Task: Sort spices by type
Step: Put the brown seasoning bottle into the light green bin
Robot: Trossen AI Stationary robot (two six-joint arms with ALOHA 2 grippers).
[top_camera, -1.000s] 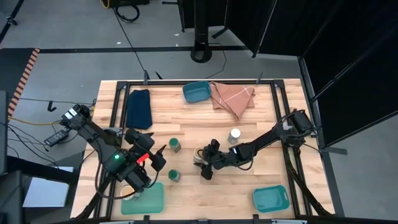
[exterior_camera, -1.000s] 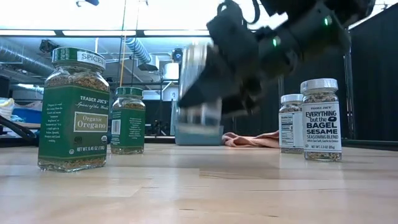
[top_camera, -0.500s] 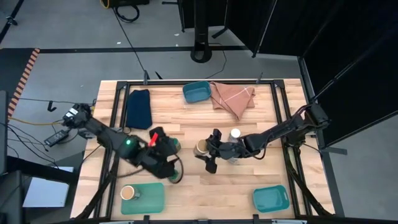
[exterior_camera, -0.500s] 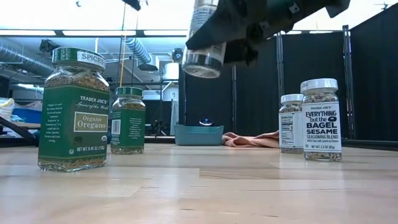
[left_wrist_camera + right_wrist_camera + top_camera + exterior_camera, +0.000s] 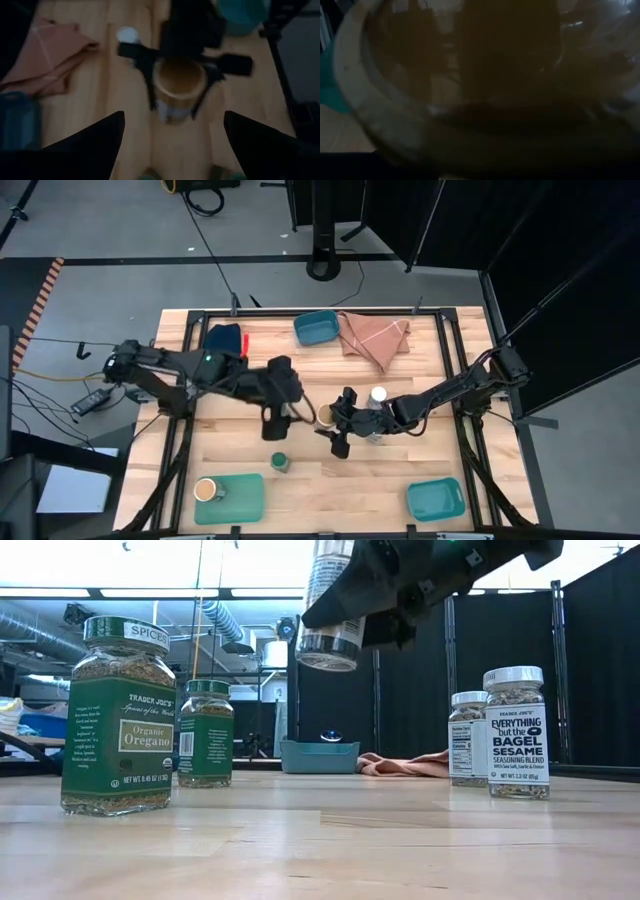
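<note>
The right tool (image 5: 328, 420) pinches a tan-lidded jar (image 5: 324, 416) and holds it in the air above the middle of the bench (image 5: 330, 490); in the low view this jar (image 5: 327, 602) hangs tilted, clear of the wood. The left tool (image 5: 288, 412) hovers just beside it with its fingers spread, holding nothing.

A white-lidded jar (image 5: 377, 396) stands just beyond the right tool, and the low view shows two white-lidded jars (image 5: 517, 732) (image 5: 468, 739) upright close together. One green-lidded jar (image 5: 281, 462) stands toward the near edge; the second green-lidded jar (image 5: 207, 733) shows in the low view and at the bottom edge of the left wrist view.

The teal tray (image 5: 244, 502) at the near left corner holds the other tan-lidded jar (image 5: 208, 490). The teal tray (image 5: 437, 500) at the near right corner and the teal tray (image 5: 316, 330) by the far edge each show only their own floor. A pink cloth (image 5: 375, 337) lies beside the far tray, a dark blue cloth (image 5: 224, 345) toward the far left corner.
</note>
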